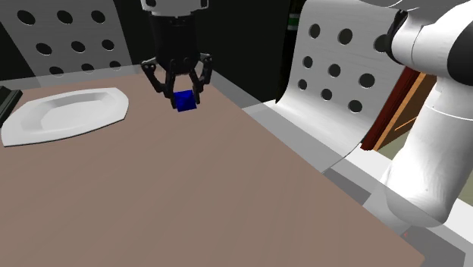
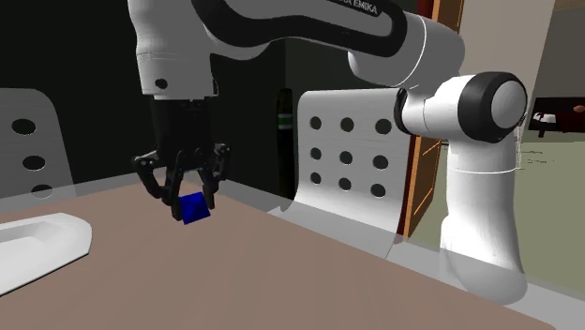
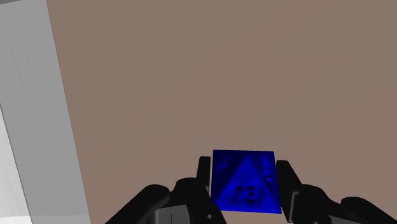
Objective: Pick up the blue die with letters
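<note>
1. Plate [image 1: 64, 114]: white, shallow, lying flat on the brown desk [image 1: 227, 197] at the shoulder view's left. Its inner surface shows plain white. In the second exterior view the plate [image 2: 37, 246] sits at the left edge of the desk [image 2: 281, 281].
2. Blue die [image 1: 184, 100]: clasped between the two black fingers of the claw [image 1: 184, 97], well apart from the plate and to its right in the shoulder view.
3. The second exterior view shows the die [image 2: 195, 209] tilted in the claw [image 2: 194, 206]; it appears to hang clear of the desk near the far edge.
4. In the wrist view the die [image 3: 246, 181] fills the gap of the claw [image 3: 245, 175], with a finger pressed to each side. The facing side carries a triangle pattern with faint marks; letters cannot be read. Desk [image 3: 191, 76] lies beyond.
5. Arm [image 1: 424, 152]: white, rising from the shoulder view's lower right and reaching left; the hand points straight down over the desk.
6. White chair backs with round holes [image 1: 341, 68] stand behind the desk.
</note>
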Controlling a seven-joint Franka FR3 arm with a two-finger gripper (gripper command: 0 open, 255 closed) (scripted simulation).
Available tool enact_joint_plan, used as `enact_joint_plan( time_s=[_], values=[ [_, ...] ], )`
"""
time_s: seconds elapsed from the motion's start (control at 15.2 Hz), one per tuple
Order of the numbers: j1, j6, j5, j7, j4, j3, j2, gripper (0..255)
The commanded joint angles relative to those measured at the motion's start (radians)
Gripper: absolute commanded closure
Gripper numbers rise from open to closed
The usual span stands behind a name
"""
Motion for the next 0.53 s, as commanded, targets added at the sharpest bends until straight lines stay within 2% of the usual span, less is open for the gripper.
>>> enact_joint_plan(
  time_s=[0.0, 0.46],
  values=[
    [0.007, -0.031, -0.010, 0.004, 0.042, 0.002, 0.015, 255],
    [0.052, -0.161, -0.062, 0.026, 0.234, 0.013, 0.091, 255]
  ],
)
